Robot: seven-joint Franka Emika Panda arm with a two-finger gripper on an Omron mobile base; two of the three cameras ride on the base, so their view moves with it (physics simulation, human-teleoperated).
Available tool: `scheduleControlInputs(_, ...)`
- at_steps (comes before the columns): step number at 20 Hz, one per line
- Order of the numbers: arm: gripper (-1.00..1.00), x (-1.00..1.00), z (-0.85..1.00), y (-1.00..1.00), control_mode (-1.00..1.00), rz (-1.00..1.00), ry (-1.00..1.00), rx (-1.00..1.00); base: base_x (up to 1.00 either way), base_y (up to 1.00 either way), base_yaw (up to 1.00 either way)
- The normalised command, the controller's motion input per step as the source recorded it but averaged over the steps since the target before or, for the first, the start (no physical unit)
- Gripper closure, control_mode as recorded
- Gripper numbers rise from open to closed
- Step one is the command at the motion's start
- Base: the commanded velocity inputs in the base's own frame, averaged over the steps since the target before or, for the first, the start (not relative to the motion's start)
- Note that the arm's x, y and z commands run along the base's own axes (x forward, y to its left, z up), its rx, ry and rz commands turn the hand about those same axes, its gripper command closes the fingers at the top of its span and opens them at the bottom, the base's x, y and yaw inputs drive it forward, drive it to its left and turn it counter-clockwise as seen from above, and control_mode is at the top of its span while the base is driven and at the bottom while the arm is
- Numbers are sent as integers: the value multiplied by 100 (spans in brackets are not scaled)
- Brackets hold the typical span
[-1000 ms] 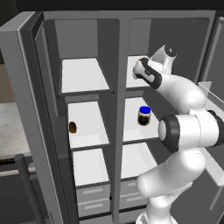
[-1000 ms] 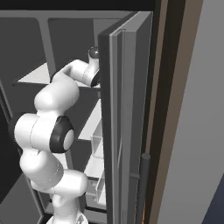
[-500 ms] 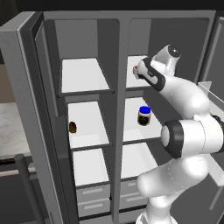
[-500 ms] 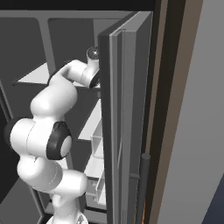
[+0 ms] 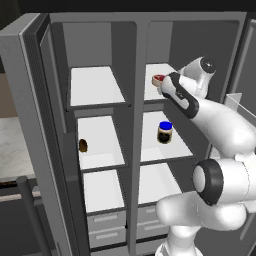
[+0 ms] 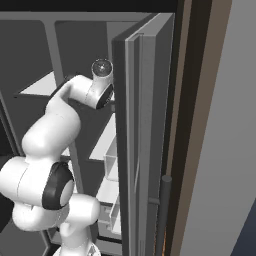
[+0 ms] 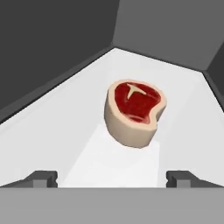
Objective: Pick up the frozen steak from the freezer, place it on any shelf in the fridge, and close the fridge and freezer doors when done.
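Observation:
The frozen steak [image 7: 134, 111], red on top with a pale tan rim, lies flat on the fridge's top white shelf [image 7: 65, 122]. My gripper [image 7: 111, 177] is open just short of it, its two dark fingertips [image 7: 41, 177] wide apart and touching nothing. In the left base view the steak [image 5: 158, 80] rests near the middle of that shelf [image 5: 152, 94], a little to the left, with the gripper [image 5: 166, 86] right beside it. The freezer [image 5: 97, 90] is the left half, its door [image 5: 30, 125] swung open. The fridge door [image 6: 140, 150] also stands open.
A blue-lidded jar [image 5: 164, 132] stands on the fridge's second shelf. A small brown lump [image 5: 83, 145] lies on the freezer's middle shelf. Grey drawers [image 5: 106, 227] sit at the bottom. The fridge door's inner bin [image 5: 235, 102] is close to my arm on the right.
The jaws opened wider and let go of the steak. The hand drew back a little to the right, uncovering the steak on the top shelf.

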Motion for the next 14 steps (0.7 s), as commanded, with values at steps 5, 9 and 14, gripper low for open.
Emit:
scheduleControlInputs(5, -100, -82, 7, 22, -100, -1, -5, 0, 0, 0, 0)
scheduleControlInputs(9, -100, -94, 0, 27, -100, -5, 0, 0, 0, 0, 0)
scheduleControlInputs(14, -100, -95, 0, 35, -100, -7, 0, 0, 0, 0, 0)
